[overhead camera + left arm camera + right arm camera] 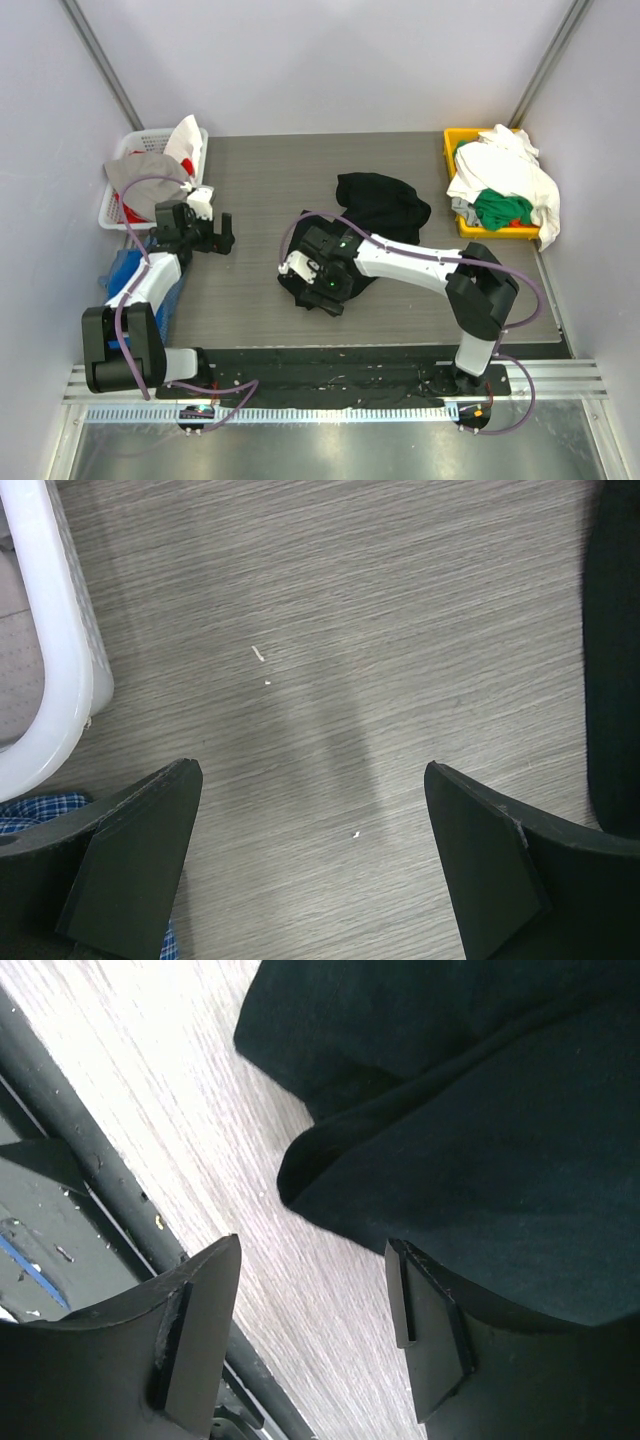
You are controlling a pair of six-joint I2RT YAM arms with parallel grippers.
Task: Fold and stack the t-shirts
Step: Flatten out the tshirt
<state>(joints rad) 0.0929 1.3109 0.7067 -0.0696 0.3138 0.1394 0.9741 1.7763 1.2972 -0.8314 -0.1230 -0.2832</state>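
A large black t-shirt [385,205] lies crumpled on the middle of the grey table [250,180]. It fills the upper right of the right wrist view [480,1130] and shows at the right edge of the left wrist view [612,650]. My right gripper [318,292] is open and low at the shirt's near-left edge. In the right wrist view this gripper [315,1330] has bare table between its fingers, with the shirt hem beside the right finger. My left gripper [222,238] is open and empty over bare table [310,810]. White and green t-shirts [505,185] are heaped in a yellow bin [455,145].
A white basket [125,150] with grey, white and red clothes stands at the back left; its rim shows in the left wrist view [55,660]. A blue checked cloth [128,272] lies beside the left arm. A dark rail [90,1160] runs along the table's near edge.
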